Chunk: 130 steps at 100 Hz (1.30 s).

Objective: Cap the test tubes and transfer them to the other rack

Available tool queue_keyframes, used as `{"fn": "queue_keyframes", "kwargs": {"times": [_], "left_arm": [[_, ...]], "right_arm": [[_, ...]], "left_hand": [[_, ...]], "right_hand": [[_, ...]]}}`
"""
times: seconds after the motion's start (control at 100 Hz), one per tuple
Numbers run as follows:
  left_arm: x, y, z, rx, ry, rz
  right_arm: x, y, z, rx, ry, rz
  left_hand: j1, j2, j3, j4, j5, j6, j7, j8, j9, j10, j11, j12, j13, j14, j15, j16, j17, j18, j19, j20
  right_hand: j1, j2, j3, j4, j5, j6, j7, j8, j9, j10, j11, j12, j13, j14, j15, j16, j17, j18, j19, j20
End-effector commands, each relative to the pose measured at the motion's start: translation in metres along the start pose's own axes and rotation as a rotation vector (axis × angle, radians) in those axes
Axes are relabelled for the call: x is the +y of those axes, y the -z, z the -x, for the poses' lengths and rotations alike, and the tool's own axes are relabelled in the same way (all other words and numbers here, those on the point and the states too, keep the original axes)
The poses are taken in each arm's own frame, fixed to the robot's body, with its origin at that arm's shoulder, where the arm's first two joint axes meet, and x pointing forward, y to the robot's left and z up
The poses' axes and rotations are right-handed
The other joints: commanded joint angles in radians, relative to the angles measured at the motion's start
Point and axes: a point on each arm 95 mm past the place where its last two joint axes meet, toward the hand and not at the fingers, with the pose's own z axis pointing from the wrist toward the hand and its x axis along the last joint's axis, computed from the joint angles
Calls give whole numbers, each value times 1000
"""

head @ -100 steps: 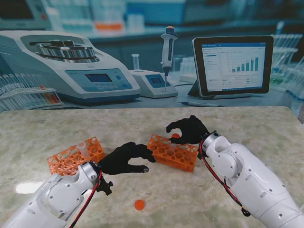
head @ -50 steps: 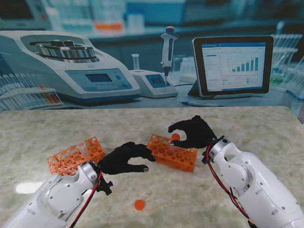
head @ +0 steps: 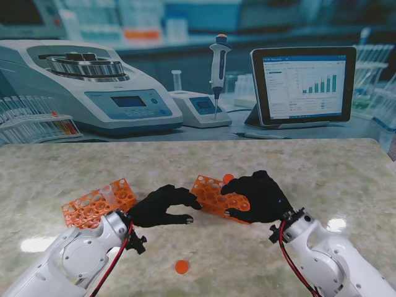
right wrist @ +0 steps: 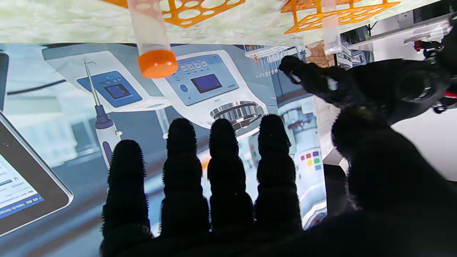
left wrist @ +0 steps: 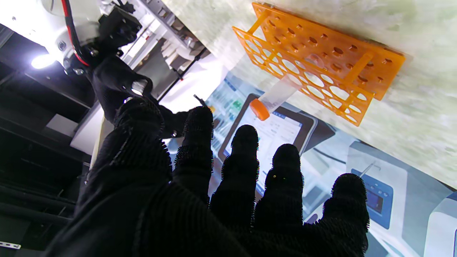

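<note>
Right hand [head: 258, 197] has drawn back toward me over the last second: it was at the far edge of the right rack [head: 216, 193], fingertips at the orange cap of the tube standing there; now it sits nearer, at about 4 o'clock of that rack, covering its near right end. Capped tube [right wrist: 151, 39] stands in the right rack on its own, orange cap on, nothing gripping it; in the stand view only its cap [head: 228, 178] shows, at about 1 o'clock of the rack. Right hand's fingers [right wrist: 182, 171] part open and curled, holding nothing. Judgement: one tube is capped and placed, and the hand is retreating from it; one cycle of the task looks finished.

Left hand [head: 166, 205] unmoved between the two racks, at about 9 o'clock of the right rack; fingers [left wrist: 244, 167] apart, loosely curled, nothing in them.

Left rack [head: 99, 201] lies at about 9 o'clock of the left hand; an uncapped clear tube [head: 107, 190] stands in it, so work remains. Loose orange cap [head: 181, 266] lies on the marble table [head: 346, 167] nearer to me, at about 5 o'clock of the left hand, well apart from both racks; probably meant for that tube.

In the way: the left hand sits on the line between the racks; the capped tube stands proud of the right rack and could be knocked by a passing hand. Backdrop is a printed lab scene; no obstacle.
</note>
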Motion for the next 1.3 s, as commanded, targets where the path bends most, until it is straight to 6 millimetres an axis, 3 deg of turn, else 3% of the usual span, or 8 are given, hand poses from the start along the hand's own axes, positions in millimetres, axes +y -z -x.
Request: {"fn": "queue_keyframes", "kwargs": {"times": [0.0, 0.29, 0.52, 0.66, 0.98, 1.29], "left_arm": [[2, -1, -2, 1, -1, 6], [8, -8, -6, -1, 5, 37], [10, -10, -6, -8, 9, 45], [8, -9, -3, -18, 7, 31], [-8, -3, 9, -66, -28, 2], [-37, 15, 13, -119, -103, -19]], "right_arm": [[-11, 10, -9, 7, -26, -23], [-23, 32, -24, 28, -58, -34], [-29, 37, -27, 34, -71, -46], [-30, 37, -28, 38, -74, -50], [-27, 38, -26, 45, -67, -25], [-25, 40, -24, 43, -60, -19]], "left_hand": [[11, 28, -8, -30, -19, -13, -25, -15, -15, 9, -23, -15, 15, 20, -7, -8, -1, 1, -46, -31], [5, 39, -9, -31, -41, -18, -26, -22, -23, 9, -28, -18, 12, 15, -13, -11, -6, -2, -46, -32], [0, 54, -10, -31, -62, 3, -51, -45, -31, 4, -28, -19, 21, 28, -8, -9, -4, -2, -45, -32], [-4, 59, -11, -30, -69, -3, -56, -55, -44, -2, -28, -18, 5, 9, -15, -12, -12, -8, -48, -33], [-1, 58, -10, -30, -61, -7, -41, -56, -48, -15, -22, -12, -2, -7, -14, -11, -21, -12, -61, -36], [-2, 60, -10, -30, -71, -8, -41, -59, -72, -21, -26, -12, -28, -30, -21, -14, -33, -21, -76, -39]], "right_hand": [[-28, 38, -18, 25, -49, 13, -22, -9, -3, -31, -16, -12, -10, -26, -52, -16, -5, 25, -10, -20], [-21, 55, -45, 28, -51, 21, -28, -18, -6, -28, -20, -20, -15, -27, -52, -24, -7, 21, -7, -34], [-16, 62, -62, 30, -48, 26, -31, -22, -6, -32, -19, -23, -15, -29, -51, -26, -9, 19, -6, -43], [-14, 64, -68, 31, -48, 28, -32, -24, -8, -30, -19, -23, -17, -25, -51, -27, -10, 20, -6, -45], [-9, 65, -78, 33, -46, 28, -30, -24, -4, -34, -15, -21, -16, -24, -49, -26, -13, 22, -3, -45], [-8, 67, -81, 33, -44, 28, -30, -25, 1, -34, -12, -17, -17, -24, -49, -25, -16, 22, -3, -44]]}}
